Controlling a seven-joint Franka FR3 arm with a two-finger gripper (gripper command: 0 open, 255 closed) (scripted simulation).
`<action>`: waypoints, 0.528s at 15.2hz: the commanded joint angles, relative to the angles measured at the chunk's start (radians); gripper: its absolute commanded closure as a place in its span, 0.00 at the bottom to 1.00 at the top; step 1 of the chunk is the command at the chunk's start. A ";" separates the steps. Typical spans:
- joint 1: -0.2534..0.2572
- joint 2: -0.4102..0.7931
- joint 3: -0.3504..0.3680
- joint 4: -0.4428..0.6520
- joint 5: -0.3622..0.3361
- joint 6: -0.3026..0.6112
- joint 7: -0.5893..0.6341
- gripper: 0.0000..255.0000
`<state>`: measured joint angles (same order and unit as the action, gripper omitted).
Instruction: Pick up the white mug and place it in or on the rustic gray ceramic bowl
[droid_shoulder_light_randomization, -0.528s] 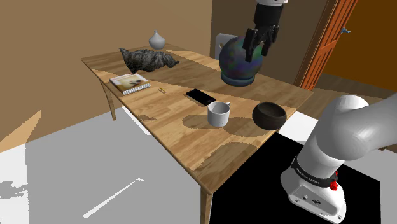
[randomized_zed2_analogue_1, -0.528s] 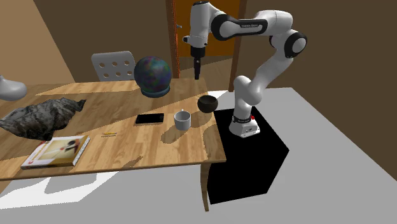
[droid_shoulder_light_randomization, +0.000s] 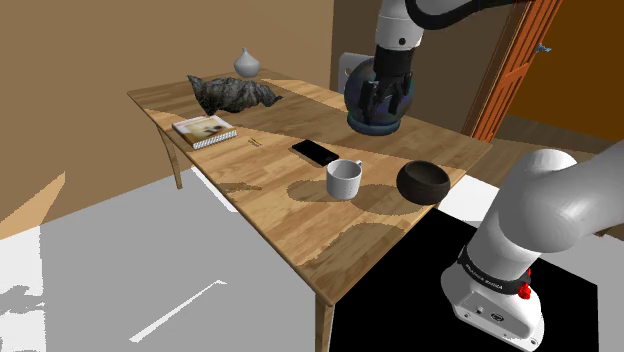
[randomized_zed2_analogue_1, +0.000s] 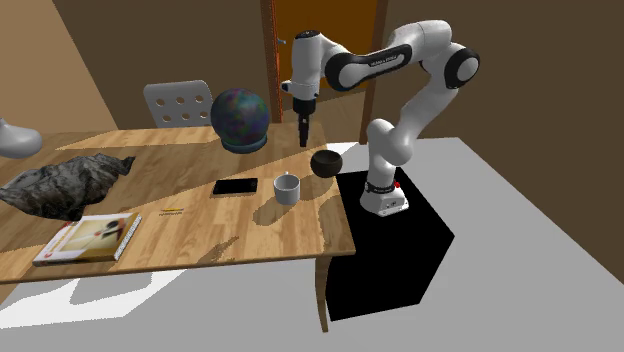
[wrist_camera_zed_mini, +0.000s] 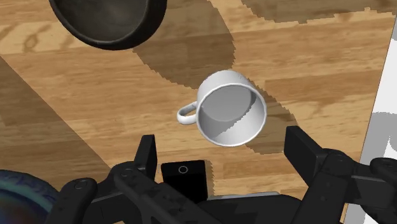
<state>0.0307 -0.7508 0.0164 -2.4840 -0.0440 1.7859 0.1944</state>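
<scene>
Lowered since the frame half a second ago, the black gripper (droid_shoulder_light_randomization: 386, 100) is now hanging in front of a dark, shimmering globe (droid_shoulder_light_randomization: 356, 95), above the wooden table (droid_shoulder_light_randomization: 300, 230). Its jaws are standing wide apart, holding nothing. The white mug (droid_shoulder_light_randomization: 343, 179) is sitting upright on the table between a black phone (droid_shoulder_light_randomization: 315, 151) and the dark bowl (droid_shoulder_light_randomization: 423, 182), near both but touching neither. Seen from the wrist camera, the mug is sitting just ahead of the spread fingers (wrist_camera_zed_mini: 147, 153), untouched.
</scene>
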 joint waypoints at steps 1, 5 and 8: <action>0.008 0.044 0.017 -0.029 0.008 0.074 0.019 0.00; 0.024 0.135 0.052 -0.081 0.020 0.216 0.057 0.00; 0.033 0.220 0.079 -0.104 0.024 0.324 0.087 0.00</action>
<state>0.0602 -0.5548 0.0863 -2.5766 -0.0221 2.0723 0.2711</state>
